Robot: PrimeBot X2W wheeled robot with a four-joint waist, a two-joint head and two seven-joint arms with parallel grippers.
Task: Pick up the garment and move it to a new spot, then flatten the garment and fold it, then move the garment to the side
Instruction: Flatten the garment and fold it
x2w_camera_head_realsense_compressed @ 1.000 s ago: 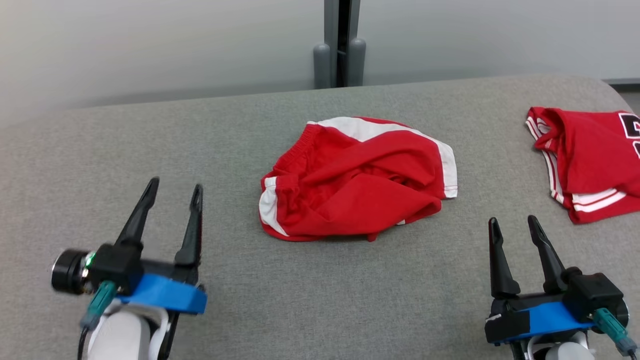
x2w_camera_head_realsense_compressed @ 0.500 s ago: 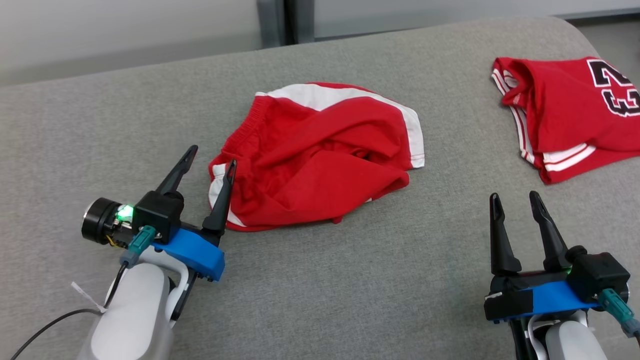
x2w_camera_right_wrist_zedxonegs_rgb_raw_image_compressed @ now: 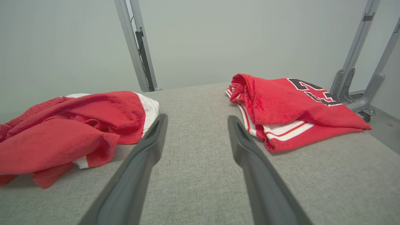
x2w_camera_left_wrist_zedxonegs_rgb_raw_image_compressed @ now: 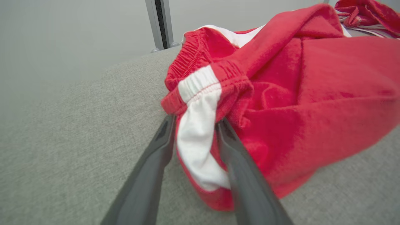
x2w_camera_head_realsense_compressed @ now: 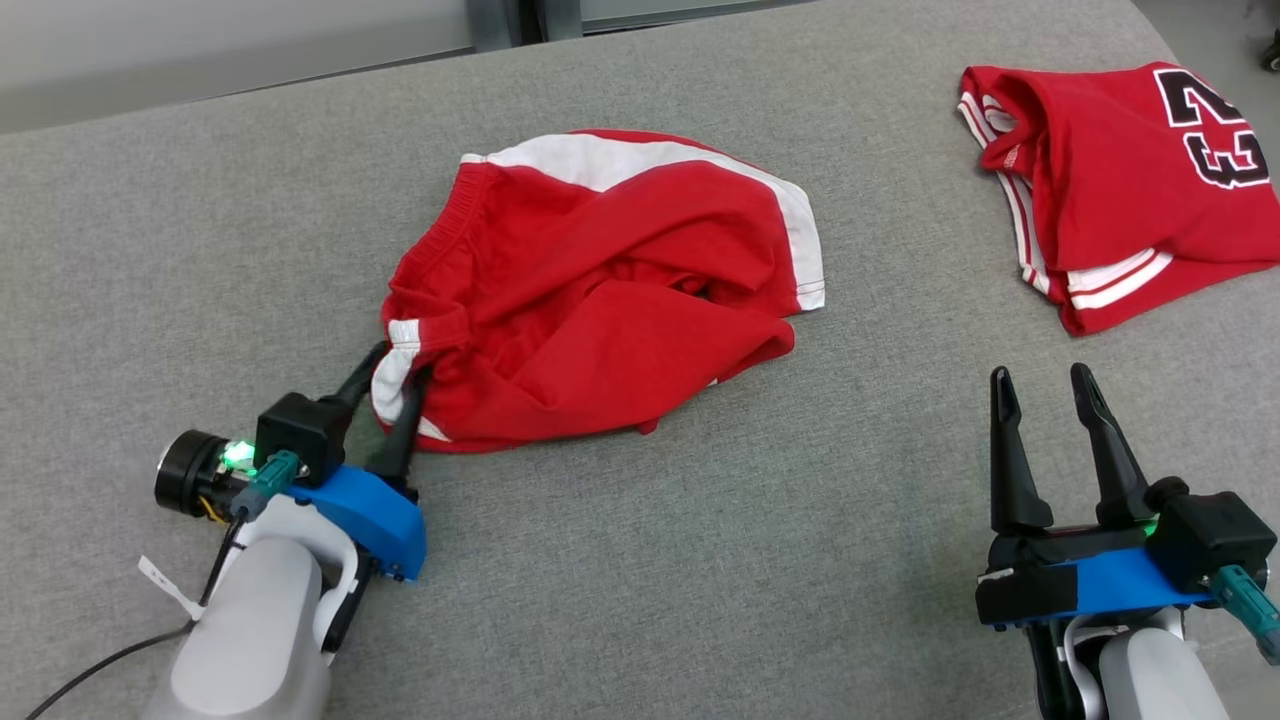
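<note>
**Head view:** the shorts [x2w_camera_head_realsense_compressed: 600,290] are seen crumpled mid-table [x2w_camera_head_realsense_compressed: 700,560]. Their near-left corner is taken between the fingers of the left gripper [x2w_camera_head_realsense_compressed: 395,375] for lifting (tips hidden under cloth).

**Left wrist view:** the white stripe is straddled; a firm pinch cannot be confirmed.

**Right wrist view:** the right gripper [x2w_camera_right_wrist_zedxonegs_rgb_raw_image_compressed: 197,118] is held wide open and empty, in reserve.

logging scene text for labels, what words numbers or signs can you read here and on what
"23", black with a white outline, on the folded red jersey.
Red shorts: no text visible.
White tag by the left arm's cable: too small to read.
</note>
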